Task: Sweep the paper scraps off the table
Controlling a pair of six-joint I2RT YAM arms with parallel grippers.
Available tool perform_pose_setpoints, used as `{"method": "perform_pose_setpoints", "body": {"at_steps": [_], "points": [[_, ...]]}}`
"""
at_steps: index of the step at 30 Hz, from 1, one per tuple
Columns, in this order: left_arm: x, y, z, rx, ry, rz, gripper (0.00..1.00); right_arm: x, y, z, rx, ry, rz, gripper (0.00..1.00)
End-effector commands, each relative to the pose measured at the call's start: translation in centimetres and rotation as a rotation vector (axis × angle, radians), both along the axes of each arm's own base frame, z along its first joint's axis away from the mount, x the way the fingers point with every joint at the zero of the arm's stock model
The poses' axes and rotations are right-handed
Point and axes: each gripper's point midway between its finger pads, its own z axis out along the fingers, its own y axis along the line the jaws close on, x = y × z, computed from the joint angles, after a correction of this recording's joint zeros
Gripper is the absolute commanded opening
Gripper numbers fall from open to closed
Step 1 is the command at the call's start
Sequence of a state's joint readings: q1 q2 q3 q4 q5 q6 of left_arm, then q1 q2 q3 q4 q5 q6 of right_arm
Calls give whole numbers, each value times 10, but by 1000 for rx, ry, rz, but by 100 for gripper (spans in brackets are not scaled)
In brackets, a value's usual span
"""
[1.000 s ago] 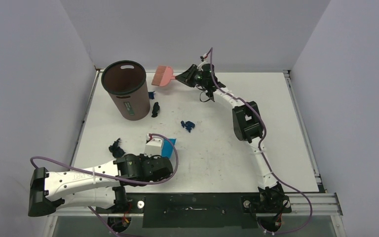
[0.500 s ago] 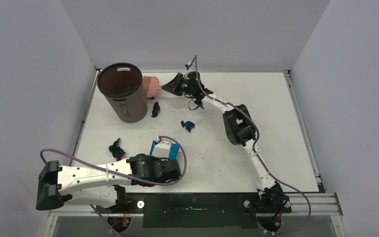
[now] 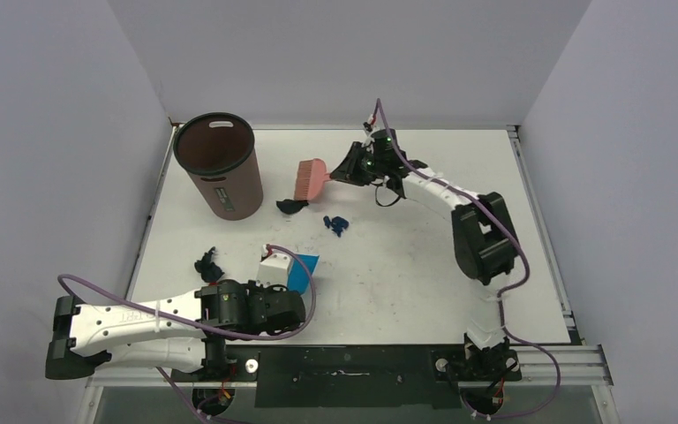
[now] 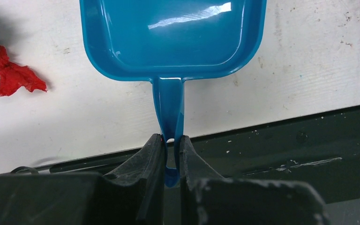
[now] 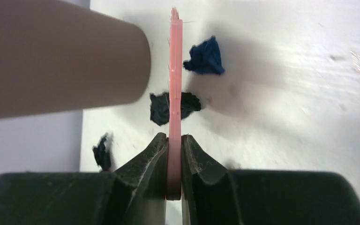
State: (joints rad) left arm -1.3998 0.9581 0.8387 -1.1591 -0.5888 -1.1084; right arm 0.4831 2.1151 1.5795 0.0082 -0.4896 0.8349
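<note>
1. Both tools are in hand: the left gripper (image 4: 171,152) is clamped on the handle of the blue dustpan (image 4: 173,37); the right gripper (image 5: 174,150) is pinched tight on the handle of the pink brush (image 5: 175,65); no gap shows at either pair of jaws.
2. Nothing looks gathered. In the left wrist view the dustpan's tray is bare and glossy; the inside of the brown bin (image 3: 221,168) is too dark to tell whether it holds anything.
3. The paper scraps (image 3: 336,223) seen here all lie loose on the table (image 3: 424,265): a navy bit near the middle; a darker bit (image 3: 291,207) just beside the bin's foot; a third bit (image 3: 207,263) toward the left edge, near the dustpan, with a red scrap (image 4: 11,77) just beside it.
4. The brush head hangs close above the darker bit; in the right wrist view that bit sits partly behind the brush's edge, with the navy bit just beyond; whether the bristles touch the table cannot be told.
5. My judgement: the task is at an early stage — the sweeping of the first scrap is in hand, no more.
6. What is left, by my reading: bring the darker bit and the navy bit across to the dustpan, which sits apart from both; collect the third bit and its red neighbour; then, most likely, lift the dustpan and tip it into the bin.
</note>
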Motion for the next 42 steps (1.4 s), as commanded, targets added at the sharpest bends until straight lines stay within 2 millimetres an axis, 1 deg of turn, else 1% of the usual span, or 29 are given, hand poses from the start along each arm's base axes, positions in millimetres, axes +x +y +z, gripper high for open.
{"method": "perform_pose_setpoints", "body": {"at_steps": [1,2,4,5,7,9,10,11,13,15,17,20,22,25,27,28,30,32,34,35,37,40,42], "points": [[3,8,9,-21,-31,31,0,-46,-51,29,-193,-87,77,5],[3,9,9,-17,-31,27,0,-59,-63,28,-237,-75,104,5],[1,10,8,-5,-22,17,0,-78,-85,35,-276,-61,165,5],[-1,12,6,2,-14,11,0,-88,-90,43,-271,-79,219,5],[-4,13,4,7,0,3,0,-97,-96,67,-254,-131,260,5],[-6,13,2,-2,7,1,0,-99,-91,93,-212,-219,288,5],[-7,11,2,-18,8,-2,0,-97,-87,106,-182,-257,280,5],[-8,11,1,-26,11,-4,0,-94,-82,114,-149,-277,273,5],[-8,7,0,-43,13,-6,0,-84,-69,122,-93,-293,256,5],[-8,5,-1,-44,16,-6,0,-67,-54,121,-58,-291,232,5],[-9,6,-2,-26,21,-7,0,-51,-38,109,-18,-244,229,5],[-10,6,1,5,30,-6,0,-36,-10,93,49,-197,246,5],[-12,5,1,27,42,-12,0,-20,-1,79,76,-172,213,5],[-13,2,-2,48,54,-23,0,8,4,65,111,-150,124,5],[-13,-1,-5,55,55,-25,0,22,4,48,114,-96,81,5],[-13,-3,-5,56,54,-25,0,26,3,38,112,-59,66,5],[-11,-4,-5,68,50,-23,0,26,-2,17,103,9,52,5],[-8,-7,0,89,39,-20,0,17,-12,9,86,38,43,5],[-3,-8,7,118,15,-21,0,5,-30,1,59,82,29,5],[1,-10,12,131,-1,-24,0,-1,-43,-2,43,107,12,5],[6,-11,14,174,-10,-31,0,-18,-69,-10,7,156,-1,5],[14,-14,13,239,-18,-53,0,-49,-114,-35,-177,220,59,5],[17,-21,8,251,-19,-76,0,-70,-139,-46,-271,250,121,5]]}}
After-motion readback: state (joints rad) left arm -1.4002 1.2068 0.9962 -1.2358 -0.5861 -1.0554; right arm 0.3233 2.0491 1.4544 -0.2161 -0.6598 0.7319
